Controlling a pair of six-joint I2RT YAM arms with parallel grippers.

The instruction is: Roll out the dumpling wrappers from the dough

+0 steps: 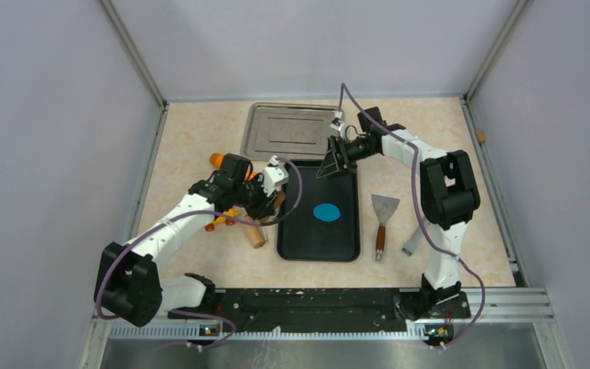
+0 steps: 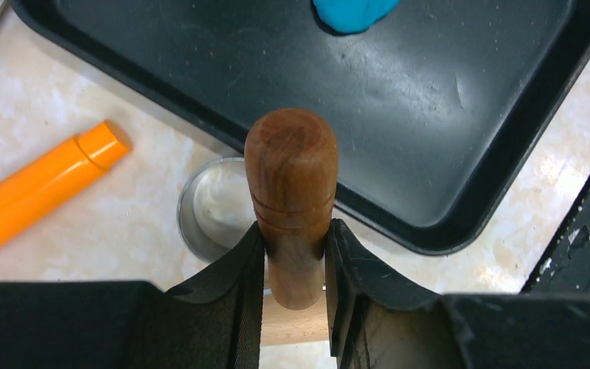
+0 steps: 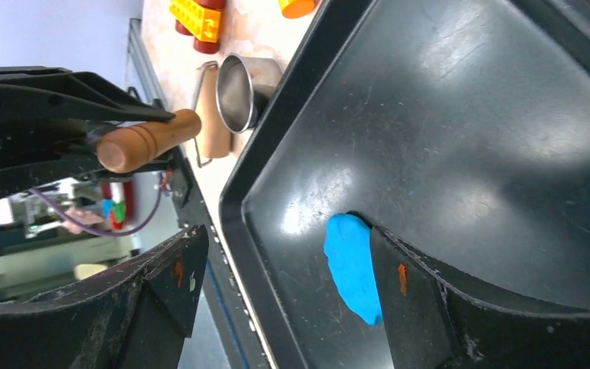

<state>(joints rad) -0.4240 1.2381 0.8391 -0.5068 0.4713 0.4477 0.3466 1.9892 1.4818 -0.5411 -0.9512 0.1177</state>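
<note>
The left claw point(image 2: 296, 231) is clenched on the wooden pin handle point(image 2: 290, 169). Ahead of it, the blue dough point(image 2: 353, 11) lies in the black tray point(image 2: 469, 154). The right claw point(image 3: 286, 234) hangs released above the tray, with the dough below, beside one finger.

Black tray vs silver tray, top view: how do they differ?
The black tray is dark; the silver tray is shiny metal. The black tray lies lengthwise, near to far; the silver tray lies crosswise behind it. The black tray carries the blue dough; none shows on the silver tray. Both are shallow, rimmed rectangles lying flat.
</note>
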